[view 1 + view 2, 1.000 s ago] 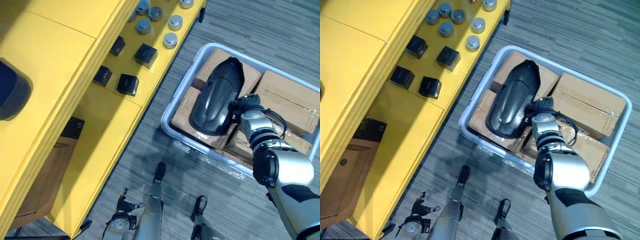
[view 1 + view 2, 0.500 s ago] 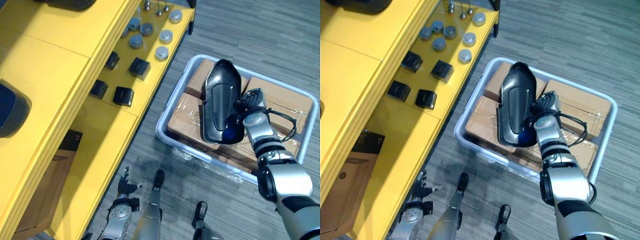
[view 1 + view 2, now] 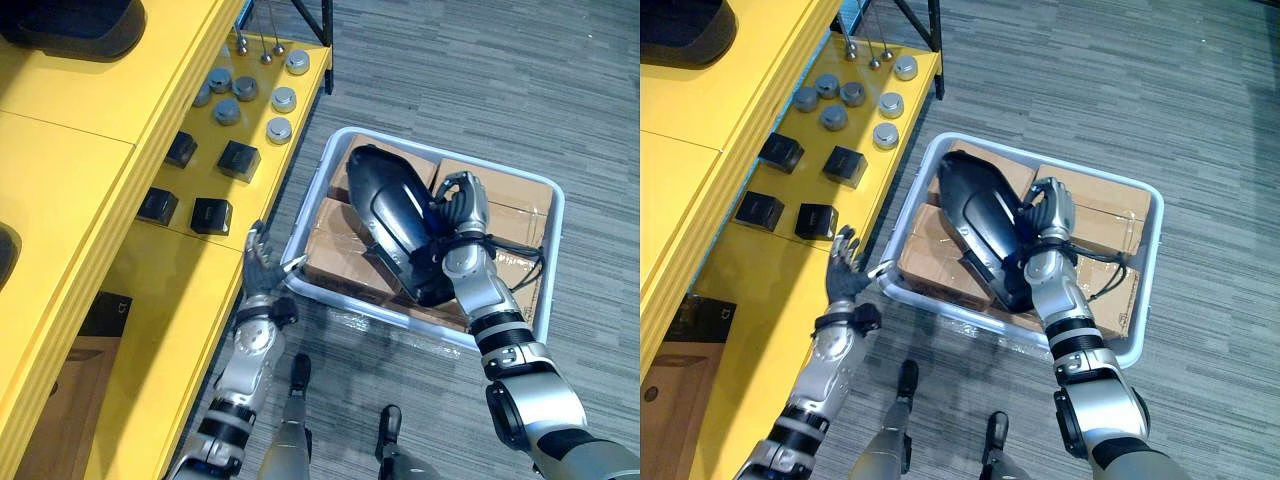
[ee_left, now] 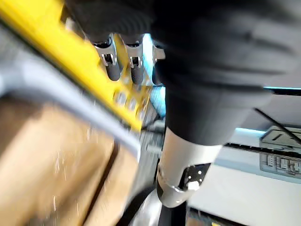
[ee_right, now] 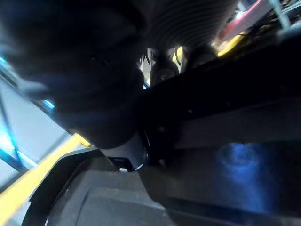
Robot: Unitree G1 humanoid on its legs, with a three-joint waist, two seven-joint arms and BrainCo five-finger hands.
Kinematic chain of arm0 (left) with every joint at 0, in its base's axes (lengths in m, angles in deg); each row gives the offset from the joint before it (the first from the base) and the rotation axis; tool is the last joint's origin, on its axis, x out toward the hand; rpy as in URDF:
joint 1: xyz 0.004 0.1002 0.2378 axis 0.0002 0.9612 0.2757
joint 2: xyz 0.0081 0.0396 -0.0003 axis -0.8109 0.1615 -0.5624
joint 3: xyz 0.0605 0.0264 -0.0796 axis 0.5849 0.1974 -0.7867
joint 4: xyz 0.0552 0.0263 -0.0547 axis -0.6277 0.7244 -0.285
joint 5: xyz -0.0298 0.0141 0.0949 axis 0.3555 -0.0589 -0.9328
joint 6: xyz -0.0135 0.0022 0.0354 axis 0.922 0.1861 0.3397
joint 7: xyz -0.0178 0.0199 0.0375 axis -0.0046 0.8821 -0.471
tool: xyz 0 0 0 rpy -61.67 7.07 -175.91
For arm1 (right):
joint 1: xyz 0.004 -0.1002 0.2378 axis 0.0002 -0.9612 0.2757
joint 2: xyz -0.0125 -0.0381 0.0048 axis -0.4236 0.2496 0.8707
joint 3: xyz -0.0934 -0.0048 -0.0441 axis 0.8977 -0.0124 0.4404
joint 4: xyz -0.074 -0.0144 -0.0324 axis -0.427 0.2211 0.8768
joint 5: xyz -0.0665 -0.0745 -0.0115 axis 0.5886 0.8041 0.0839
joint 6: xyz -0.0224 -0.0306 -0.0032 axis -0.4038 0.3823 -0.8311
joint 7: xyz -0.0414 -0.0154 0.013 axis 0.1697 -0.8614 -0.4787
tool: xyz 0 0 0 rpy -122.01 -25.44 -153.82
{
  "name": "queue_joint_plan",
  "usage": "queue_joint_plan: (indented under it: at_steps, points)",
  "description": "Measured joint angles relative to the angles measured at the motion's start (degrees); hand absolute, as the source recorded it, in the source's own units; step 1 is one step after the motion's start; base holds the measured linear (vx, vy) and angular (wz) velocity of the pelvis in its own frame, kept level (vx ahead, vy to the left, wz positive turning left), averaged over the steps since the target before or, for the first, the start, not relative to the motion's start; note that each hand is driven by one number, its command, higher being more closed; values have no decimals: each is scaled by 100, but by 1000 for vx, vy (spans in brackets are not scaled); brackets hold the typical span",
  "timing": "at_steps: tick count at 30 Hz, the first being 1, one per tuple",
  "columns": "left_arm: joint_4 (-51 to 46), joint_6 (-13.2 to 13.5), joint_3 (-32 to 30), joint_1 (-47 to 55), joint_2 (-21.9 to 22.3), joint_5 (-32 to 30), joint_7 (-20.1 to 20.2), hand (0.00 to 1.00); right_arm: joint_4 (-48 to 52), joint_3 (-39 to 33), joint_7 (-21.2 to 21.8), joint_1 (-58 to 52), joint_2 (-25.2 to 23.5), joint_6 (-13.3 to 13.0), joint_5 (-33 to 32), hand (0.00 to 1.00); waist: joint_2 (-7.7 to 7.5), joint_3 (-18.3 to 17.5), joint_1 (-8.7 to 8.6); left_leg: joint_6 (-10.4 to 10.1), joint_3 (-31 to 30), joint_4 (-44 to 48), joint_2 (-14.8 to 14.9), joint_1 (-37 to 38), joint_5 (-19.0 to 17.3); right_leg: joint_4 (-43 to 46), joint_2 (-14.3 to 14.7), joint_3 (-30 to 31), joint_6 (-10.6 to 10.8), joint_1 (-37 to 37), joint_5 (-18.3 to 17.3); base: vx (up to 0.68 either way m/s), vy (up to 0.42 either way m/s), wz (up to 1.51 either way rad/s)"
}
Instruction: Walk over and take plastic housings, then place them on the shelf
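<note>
Housing point(image 3: 395, 215) in right hand point(image 3: 460, 200), over tray point(image 3: 553, 270)

Silver-grey arms point(image 3: 492, 303), blk joints; L hand point(image 3: 262, 268), R hand point(image 3: 458, 203) dark-covered.

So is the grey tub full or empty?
Full: brown boxes pack the tub, and a black housing held by the right hand sits above them.

Black blocks point(image 3: 239, 158) and metal discs point(image 3: 279, 129) occupy the shelf point(image 3: 180, 285).
</note>
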Motion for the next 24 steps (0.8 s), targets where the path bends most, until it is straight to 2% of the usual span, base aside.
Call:
queue_joint_plan:
  at_steps: [2, 5, 13, 18, 19, 21, 24]
  points:
    - [468, 21, 155, -293, 15, 577, 87, 0, 201, 18, -143, 8, -228, 0, 0, 100, -56, -39, -94, -1, 50, 0, 22, 2, 0, 9, 4, 26, -15, -22, 13, -18, 11, -10]
    - [768, 21, 155, -473, 95, 1054, 127, 0, 438, 60, -285, 13, -431, 1, 0, 100, -107, -68, -100, -2, 144, 0, 59, 2, 1, 10, 38, 156, -33, -94, 52, -32, 7, -20]
    - [1001, 29, 151, -612, 202, 1560, 132, 0, 1445, 537, -548, -95, -813, -6, 105, 100, -192, -117, -253, -24, 256, -1, 87, 2, 15, 19, 76, 228, -52, -152, 69, -35, 7, -7]
    - [1080, 49, 163, -816, 261, 1760, 120, 0, 2042, 886, -569, -541, -1110, -221, 108, 100, -299, -196, -292, -24, 302, 0, 87, 33, 15, 19, 73, 289, -51, -151, 75, -11, 18, -5]
    - [1075, 130, 176, -842, 263, 2127, 221, 0, 2167, 1152, -548, -805, -1259, -305, 97, 100, -350, -246, -329, -25, 329, 0, 87, 48, 14, 15, 70, 308, -53, -150, 78, -4, 13, -5]
    - [1074, 189, 216, -777, 261, 2415, 364, 0, 2273, 1238, -614, -988, -1390, -400, 88, 100, -376, -268, -357, -25, 367, 0, 89, 73, 14, 13, 67, 332, -55, -143, 87, -15, 19, -8]
    - [1071, 264, 348, -697, 308, 3057, 688, 0, 2511, 1277, -622, -1238, -1386, -604, 4, 100, -397, -310, -375, -37, 400, -1, 96, 114, 3, -20, 69, 352, -61, -103, 102, -39, 27, -7]
